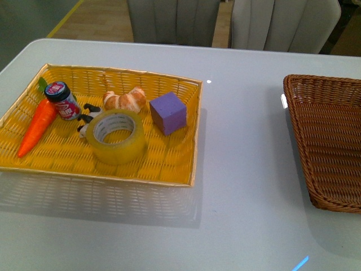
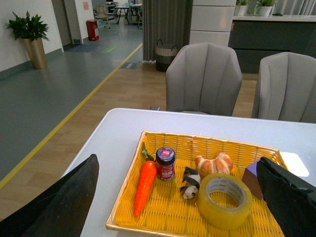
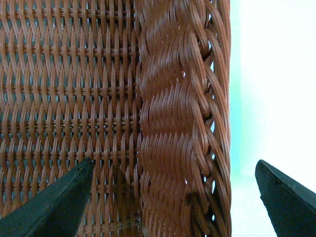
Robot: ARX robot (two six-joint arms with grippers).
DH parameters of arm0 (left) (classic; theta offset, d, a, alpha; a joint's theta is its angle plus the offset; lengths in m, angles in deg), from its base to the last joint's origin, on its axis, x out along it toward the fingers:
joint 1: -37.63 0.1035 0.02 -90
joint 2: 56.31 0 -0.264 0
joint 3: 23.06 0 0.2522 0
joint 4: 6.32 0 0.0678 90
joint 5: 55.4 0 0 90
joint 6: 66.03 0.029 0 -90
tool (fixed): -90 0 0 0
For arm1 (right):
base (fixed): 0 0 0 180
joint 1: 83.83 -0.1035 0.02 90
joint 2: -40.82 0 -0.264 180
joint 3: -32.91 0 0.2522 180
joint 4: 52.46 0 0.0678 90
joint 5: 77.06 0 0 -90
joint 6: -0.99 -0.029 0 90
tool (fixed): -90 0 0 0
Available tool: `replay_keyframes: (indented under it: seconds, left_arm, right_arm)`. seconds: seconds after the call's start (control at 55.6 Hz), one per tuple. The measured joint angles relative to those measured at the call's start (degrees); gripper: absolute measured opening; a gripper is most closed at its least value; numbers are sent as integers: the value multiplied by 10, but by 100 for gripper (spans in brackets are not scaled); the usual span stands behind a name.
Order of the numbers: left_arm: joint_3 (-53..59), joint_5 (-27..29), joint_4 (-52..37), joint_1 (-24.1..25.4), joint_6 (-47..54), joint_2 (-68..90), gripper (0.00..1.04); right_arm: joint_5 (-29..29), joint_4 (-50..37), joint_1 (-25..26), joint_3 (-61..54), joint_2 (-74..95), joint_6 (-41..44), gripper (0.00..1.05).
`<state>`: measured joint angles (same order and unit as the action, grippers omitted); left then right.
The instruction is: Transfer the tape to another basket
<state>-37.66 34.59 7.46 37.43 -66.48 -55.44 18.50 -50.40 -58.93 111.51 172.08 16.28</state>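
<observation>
The tape (image 1: 117, 137) lies flat in the yellow woven tray (image 1: 113, 176) on the left half of the bench (image 1: 242, 141), its core hole facing up; being round, it has no long axis to line up with, so a pinch could come over the wall from any side. The purple cube (image 1: 168, 112) sits just beside it toward the brown wicker basket (image 1: 321, 78), the croissant (image 1: 125, 100) just behind it, and a small panda figure (image 1: 86, 121) at its other flank, apparently touching; the side nearest the robot is free.

From the left gripper (image 2: 177, 159) the tape (image 2: 224, 200) lies ahead, below, and off toward the cube-side finger; those jaws stand wide apart and hold nothing. The right gripper (image 3: 174, 162) hangs close over the braided rim of the brown wicker basket (image 3: 177, 123), its jaws likewise spread and empty; that basket is well apart from the tray, so I judge the left arm the nearer for the pick.

The front view shows both baskets and the gap between them but neither arm; the wrist views alone show the jaws; the left one also shows the roll's height, though its finger hides most of the cube.
</observation>
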Motion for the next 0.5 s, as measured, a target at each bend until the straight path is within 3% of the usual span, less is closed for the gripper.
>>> replay_keyframes:
  seconds: [0.054, 0.504]
  left_arm:
    - [0, 0, 0, 0, 0, 0, 96]
    - [0, 0, 0, 0, 0, 0, 96]
  right_arm:
    - [0, 2, 1, 4, 3, 1, 94]
    - [49, 32, -5, -2, -1, -26, 23]
